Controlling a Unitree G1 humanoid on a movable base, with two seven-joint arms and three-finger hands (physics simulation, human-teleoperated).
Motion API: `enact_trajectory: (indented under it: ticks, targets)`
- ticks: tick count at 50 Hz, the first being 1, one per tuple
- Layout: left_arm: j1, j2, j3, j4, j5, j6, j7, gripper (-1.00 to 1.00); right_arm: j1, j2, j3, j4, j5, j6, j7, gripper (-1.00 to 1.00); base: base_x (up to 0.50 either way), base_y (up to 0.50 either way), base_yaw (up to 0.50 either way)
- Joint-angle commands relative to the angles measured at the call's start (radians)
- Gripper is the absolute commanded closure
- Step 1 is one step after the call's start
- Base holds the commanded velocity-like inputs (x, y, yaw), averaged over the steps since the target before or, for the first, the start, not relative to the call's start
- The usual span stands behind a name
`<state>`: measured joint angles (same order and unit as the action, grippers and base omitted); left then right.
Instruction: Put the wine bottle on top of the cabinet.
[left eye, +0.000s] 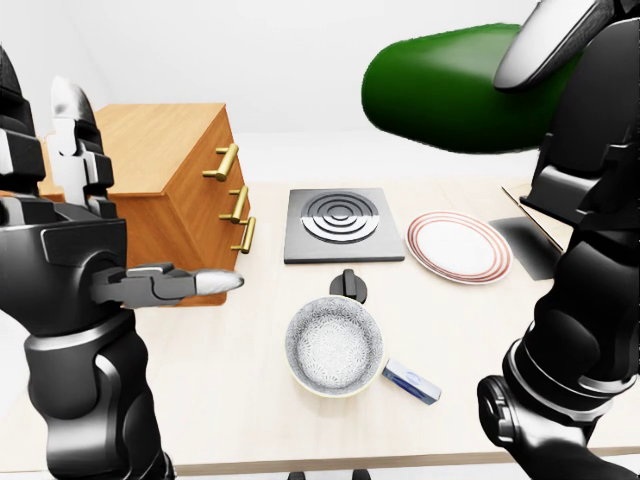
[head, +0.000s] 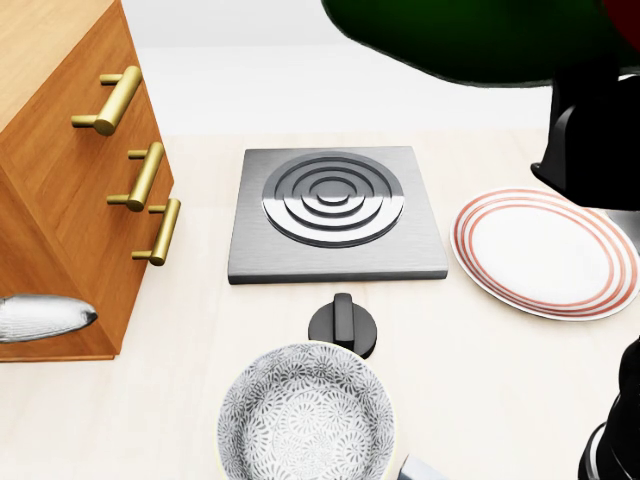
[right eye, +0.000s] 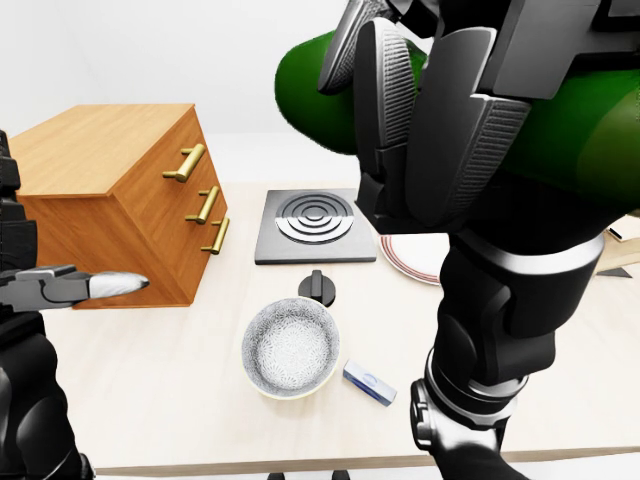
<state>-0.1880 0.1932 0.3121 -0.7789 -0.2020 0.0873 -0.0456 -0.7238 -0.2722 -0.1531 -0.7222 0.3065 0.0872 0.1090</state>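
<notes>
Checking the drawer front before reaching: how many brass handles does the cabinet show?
3, stacked down the cabinet face at head view left: top handle, middle handle, bottom handle. None appear hidden.

1. Head view: close, steeply down on the desk (head: 500, 370); hob (head: 335, 212) mid-frame.
2. Left-eye view: farther off, shallower, arms at both edges.
3. Right-eye view: same outlook, shifted right.
4. All share hob, bowl (left eye: 334, 346), plate (left eye: 458, 247), cabinet (right eye: 110, 190).
</notes>
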Motion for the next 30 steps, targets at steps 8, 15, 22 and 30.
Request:
enact_trajectory:
  ticks: [8,15,22,30]
  targets:
    - [-0.267,0.022,-0.174,0.143,0.276,0.0,-0.01,-1.0,0.005,0.067,0.018,-0.069,-0.006,0.0,-0.041,1.0,0.0,0.0,0.0]
    - [-0.301,-0.012,-0.209,0.181,0.34,0.0,-0.035,-1.0,0.014,0.068,0.021,-0.071,-0.018,0.0,-0.032,1.0,0.0,0.0,0.0]
    - [-0.358,-0.036,-0.235,0.111,0.369,0.0,-0.054,-1.0,0.021,0.078,0.038,-0.051,-0.037,0.0,-0.026,1.0,0.0,0.0,0.0]
    - [-0.357,-0.07,-0.288,0.037,0.42,0.0,-0.084,-1.0,0.025,0.08,0.037,-0.044,-0.053,0.0,-0.013,1.0,0.0,0.0,0.0]
